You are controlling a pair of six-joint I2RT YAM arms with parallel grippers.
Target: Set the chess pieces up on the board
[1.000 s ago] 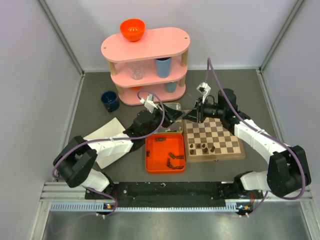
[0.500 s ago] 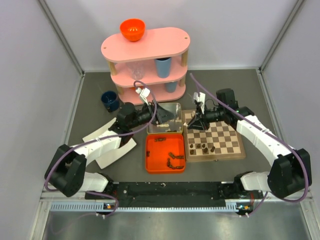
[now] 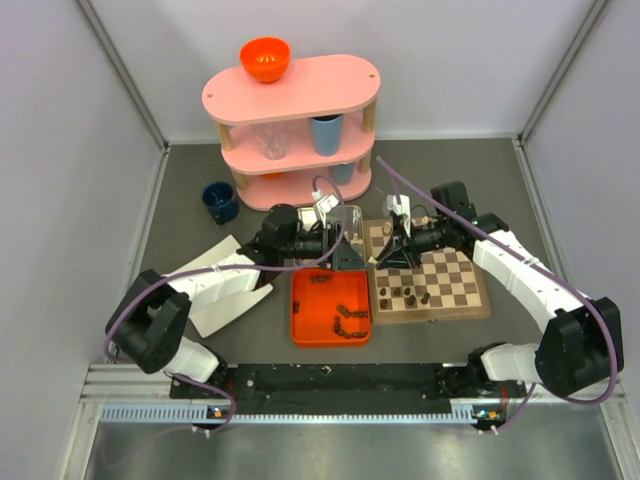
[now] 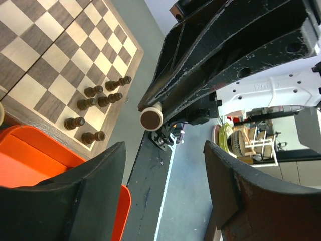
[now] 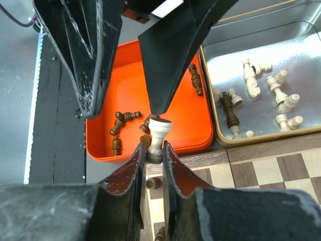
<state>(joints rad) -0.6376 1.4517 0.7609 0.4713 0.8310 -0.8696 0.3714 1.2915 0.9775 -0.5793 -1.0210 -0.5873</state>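
The orange tray [image 5: 193,118] holds only dark brown pieces [image 5: 123,120], all lying on their sides; the silver tin [image 5: 235,55], at 12 o'clock from the tray on the bench [image 3: 450,170], holds pale pieces [image 5: 251,83] lying loose and one dark piece [image 5: 228,108] among them. The board [image 3: 450,270] sits at 3 o'clock from the tray; a short row of dark pieces [image 3: 405,296] stands along its 6 o'clock edge, toward the 7 o'clock corner. The right end effector [image 5: 153,148] is pinched on one pale piece [image 5: 159,131], holding it by its narrow end above the board's 9 o'clock edge, just beside the tray; its long axis runs in line with the fingers and its flat round end points away from them, toward about 9 o'clock. The left end effector [image 4: 164,150] faces that round end with its fingers spread wide and nothing between them.
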